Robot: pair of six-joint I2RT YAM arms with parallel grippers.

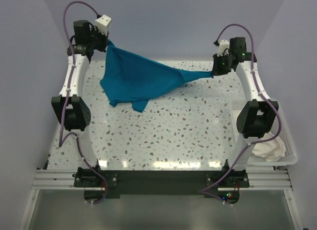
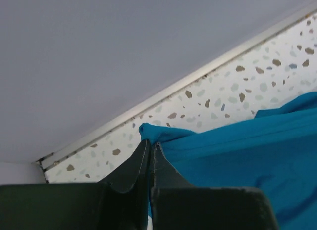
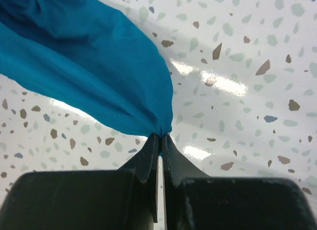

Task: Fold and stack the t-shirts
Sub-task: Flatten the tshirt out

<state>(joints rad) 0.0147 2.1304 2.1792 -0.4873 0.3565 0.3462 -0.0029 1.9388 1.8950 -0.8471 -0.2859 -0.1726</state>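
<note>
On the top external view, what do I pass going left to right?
left gripper, shut on one end of the shirt → teal t-shirt, strung between both grippers → right gripper, shut on its other end → white mesh basket at the table's right edge

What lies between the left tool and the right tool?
The teal t-shirt, stretched from left tool to right tool; the top external view shows it.

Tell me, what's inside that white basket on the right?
A bunched white cloth lies at the near end of the basket. The right arm covers much of the rest, and whatever lies under the cloth cannot be seen.
</note>
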